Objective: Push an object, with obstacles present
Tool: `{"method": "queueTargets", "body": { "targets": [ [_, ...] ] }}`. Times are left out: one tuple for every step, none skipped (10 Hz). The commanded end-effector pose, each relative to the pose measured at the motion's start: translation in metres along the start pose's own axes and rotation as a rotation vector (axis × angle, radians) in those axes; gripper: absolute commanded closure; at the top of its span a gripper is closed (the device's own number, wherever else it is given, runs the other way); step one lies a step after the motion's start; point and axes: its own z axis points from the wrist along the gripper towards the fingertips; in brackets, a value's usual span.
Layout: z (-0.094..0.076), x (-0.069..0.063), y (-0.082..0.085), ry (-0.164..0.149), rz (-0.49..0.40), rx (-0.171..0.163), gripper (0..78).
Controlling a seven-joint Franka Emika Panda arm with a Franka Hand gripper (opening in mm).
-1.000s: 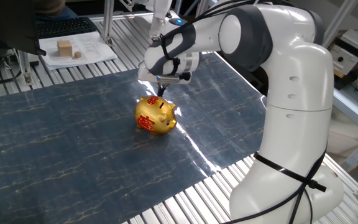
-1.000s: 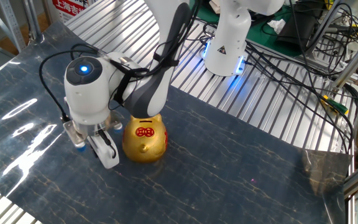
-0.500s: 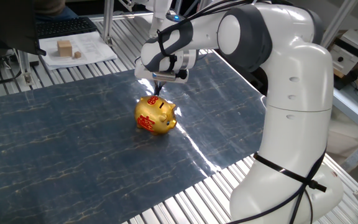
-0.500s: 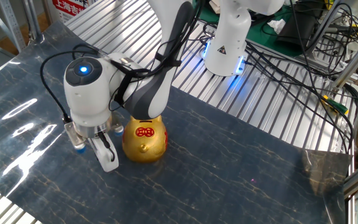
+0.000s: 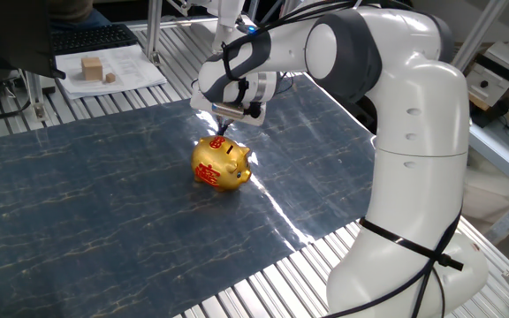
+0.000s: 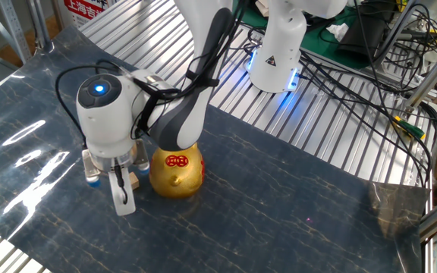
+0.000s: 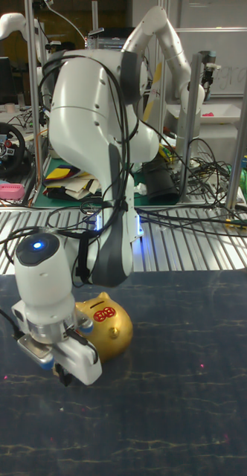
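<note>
Just beside the gold piggy bank (image 6: pixel 177 173), at its 9 o'clock in the other fixed view, I hold my gripper (image 6: pixel 121 199) low with jaws narrow and empty, probably to push the tiny cube (image 6: pixel 133 180) past this obstacle.

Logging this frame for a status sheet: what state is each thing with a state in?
Gold piggy bank: upright on the mat, beside the gripper, contact unclear.
Gripper: low over the mat, fingers together, nothing visibly held.
Wooden blocks: two resting on white paper, one on the mat beside the gripper.
Wrist light: glowing blue.
</note>
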Motion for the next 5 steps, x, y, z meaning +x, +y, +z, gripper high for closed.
{"method": "queueTargets", "body": {
  "targets": [
    [0.0032,0.0085,0.0055,0.001,0.044,-0.010,77.6],
    [0.0054,0.0097,0.0038,-0.011,0.007,0.002,77.6],
    [0.0072,0.0112,0.0005,-0.022,-0.031,0.017,77.6],
    [0.0099,0.0129,-0.0044,-0.034,-0.069,0.034,77.6],
    [0.0100,0.0129,-0.0044,-0.034,-0.069,0.034,77.6]
  ]
}}
